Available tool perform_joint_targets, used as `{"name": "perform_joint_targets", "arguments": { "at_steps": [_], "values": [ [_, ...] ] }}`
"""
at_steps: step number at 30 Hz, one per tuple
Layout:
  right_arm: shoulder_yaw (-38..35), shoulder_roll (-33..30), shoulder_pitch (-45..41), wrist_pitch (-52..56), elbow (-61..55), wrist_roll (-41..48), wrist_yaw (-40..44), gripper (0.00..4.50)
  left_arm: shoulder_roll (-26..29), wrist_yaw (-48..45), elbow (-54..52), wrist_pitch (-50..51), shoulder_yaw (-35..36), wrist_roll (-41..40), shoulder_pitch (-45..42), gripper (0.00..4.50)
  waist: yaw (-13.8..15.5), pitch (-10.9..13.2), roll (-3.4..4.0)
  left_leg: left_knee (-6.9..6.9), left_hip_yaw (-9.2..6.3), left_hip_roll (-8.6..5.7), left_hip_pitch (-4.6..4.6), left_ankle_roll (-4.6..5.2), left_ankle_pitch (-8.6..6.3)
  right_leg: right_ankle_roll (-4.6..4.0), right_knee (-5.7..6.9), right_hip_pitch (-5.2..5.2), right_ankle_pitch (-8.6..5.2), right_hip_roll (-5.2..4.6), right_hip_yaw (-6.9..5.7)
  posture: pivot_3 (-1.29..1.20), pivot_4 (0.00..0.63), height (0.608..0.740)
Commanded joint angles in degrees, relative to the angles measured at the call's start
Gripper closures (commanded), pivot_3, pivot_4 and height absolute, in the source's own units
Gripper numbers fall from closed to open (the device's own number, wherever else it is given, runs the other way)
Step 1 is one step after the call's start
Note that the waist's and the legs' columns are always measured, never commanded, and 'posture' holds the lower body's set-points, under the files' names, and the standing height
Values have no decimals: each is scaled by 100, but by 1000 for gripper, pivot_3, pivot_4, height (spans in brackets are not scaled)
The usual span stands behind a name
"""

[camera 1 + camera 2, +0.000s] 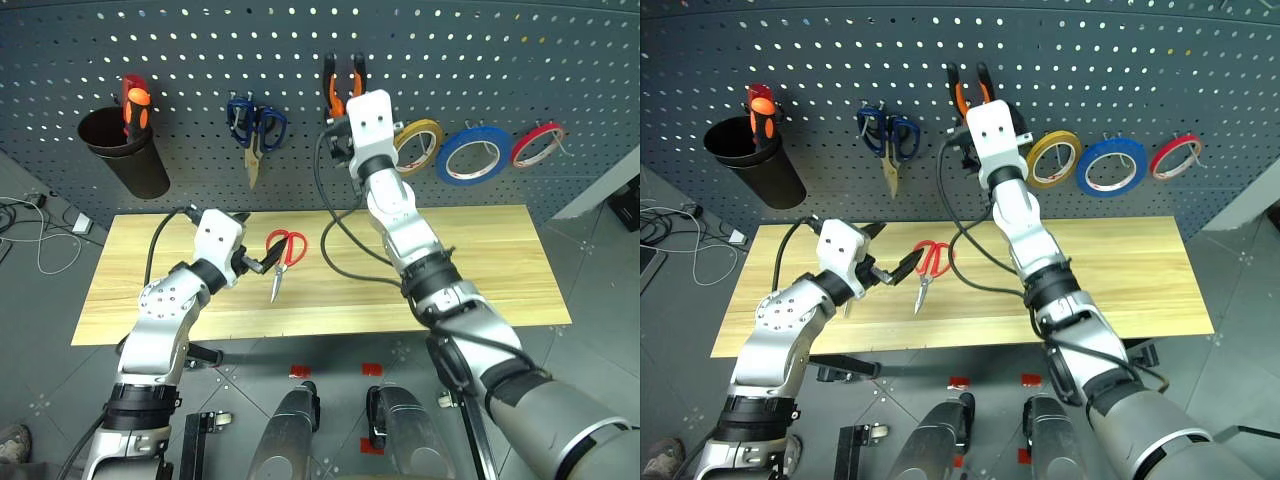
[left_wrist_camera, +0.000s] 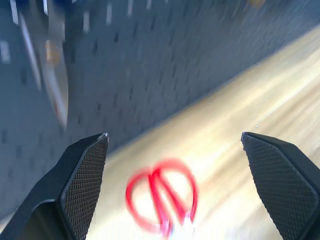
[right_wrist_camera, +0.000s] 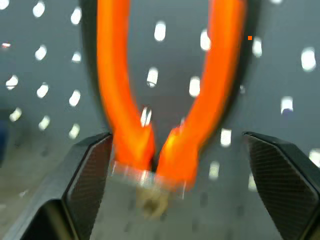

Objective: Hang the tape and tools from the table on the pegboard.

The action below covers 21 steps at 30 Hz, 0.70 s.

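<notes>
We've got the pliers (image 3: pixel 165 100) hanging on the pegboard (image 1: pixel 500 60), with our right gripper (image 3: pixel 172 165) spread wide right in front of them, not gripping. Red scissors (image 1: pixel 285 255) lie on the table (image 1: pixel 480 260), just ahead of our left gripper (image 2: pixel 172 170), jaws apart too.

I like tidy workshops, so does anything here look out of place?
The red-handled scissors lie flat on the light wooden table, while other tools and tape rolls hang on the dark grey pegboard.
</notes>
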Motion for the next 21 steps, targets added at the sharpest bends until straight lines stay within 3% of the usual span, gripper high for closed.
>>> {"name": "perform_joint_targets", "arguments": {
  "at_steps": [1,4,9,13,21],
  "values": [
    [337,-82,964,1329,-2064,213,698,67,-44,398,-224,475,-65,268,195,0,8,0,0,0,1,0,-5,0,0,0,-5,-2,0,0,0,55,326,740],
    [623,-219,1791,2346,-3425,485,1289,67,-43,628,-287,917,-168,487,284,0,-19,1,1,-1,-1,-1,-6,8,-5,1,-17,0,0,0,3,46,321,740],
    [1258,-1086,3473,4390,-5920,1662,2611,67,-101,742,113,1624,-658,850,118,0,-23,-3,2,-9,-11,2,-6,22,-14,6,-27,3,-3,3,-5,14,315,740],
    [1369,-1359,3702,5025,-6430,2010,2847,67,-298,855,791,1798,-947,1053,-284,0,-42,-3,2,-2,-12,0,-6,23,-14,10,-29,4,0,1,-6,-2,311,740],
    [1449,-1556,3671,5290,-6602,2217,2911,67,-943,1291,2084,1823,-1121,1270,-979,0,-25,-6,-4,0,-22,-4,-5,14,-2,24,-33,12,8,-2,-21,-20,306,740]
  ]
}}
